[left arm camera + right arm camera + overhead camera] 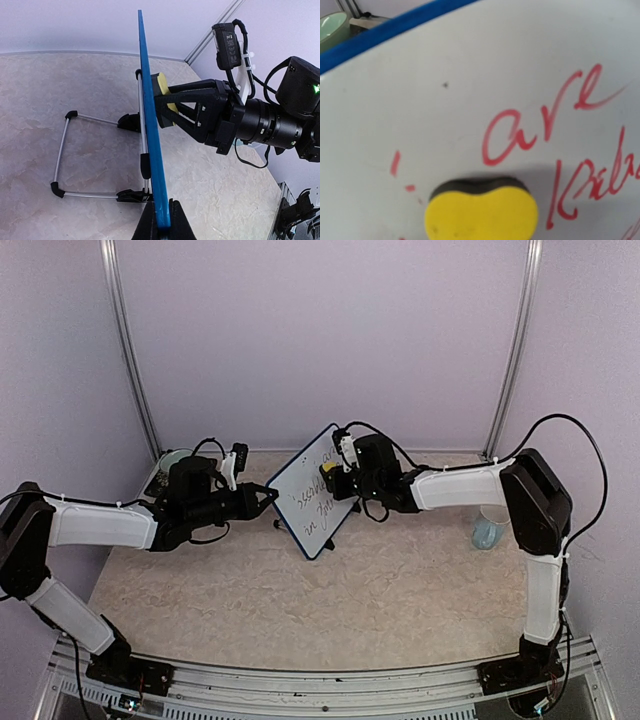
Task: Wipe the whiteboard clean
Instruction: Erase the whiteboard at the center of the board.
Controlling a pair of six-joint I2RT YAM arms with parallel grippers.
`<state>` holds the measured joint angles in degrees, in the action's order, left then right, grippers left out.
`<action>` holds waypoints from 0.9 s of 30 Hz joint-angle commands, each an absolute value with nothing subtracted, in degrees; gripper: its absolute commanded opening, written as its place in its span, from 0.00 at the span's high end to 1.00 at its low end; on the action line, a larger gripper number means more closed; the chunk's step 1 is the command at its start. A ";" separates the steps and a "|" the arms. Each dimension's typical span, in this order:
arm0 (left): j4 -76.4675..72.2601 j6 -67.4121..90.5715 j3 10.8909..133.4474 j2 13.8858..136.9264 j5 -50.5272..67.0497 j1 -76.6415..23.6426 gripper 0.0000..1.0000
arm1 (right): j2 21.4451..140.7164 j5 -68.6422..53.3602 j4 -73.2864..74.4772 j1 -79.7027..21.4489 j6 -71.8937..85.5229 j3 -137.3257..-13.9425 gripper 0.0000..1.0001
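Right now, left gripper [160, 222] clamped on whiteboard [305, 505] edge mid-frame, right gripper [167, 106] closed on yellow sponge [481, 215] pressed to its face.

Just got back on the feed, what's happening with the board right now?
The left gripper is shut on the frame edge of the small blue-framed whiteboard, steadying it on its wire stand. The right gripper is shut on a yellow sponge with a dark pad, pressed against the board's white face. Red handwriting shows beside the sponge, so erasing is not finished.
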<state>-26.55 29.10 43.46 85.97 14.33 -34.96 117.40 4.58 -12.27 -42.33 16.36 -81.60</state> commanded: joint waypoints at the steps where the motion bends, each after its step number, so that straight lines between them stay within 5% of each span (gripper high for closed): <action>1: -27.32 29.89 43.18 85.83 18.81 -35.95 1.00 | 118.59 0.69 -8.42 -42.71 16.58 -83.72 0.87; 27: -27.27 29.82 43.24 86.07 18.68 -35.95 1.00 | 120.48 0.40 -7.52 -44.51 14.25 -89.52 0.87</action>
<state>-26.79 29.61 43.46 85.97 13.96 -34.96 118.72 2.42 -7.38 -42.41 15.79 -89.62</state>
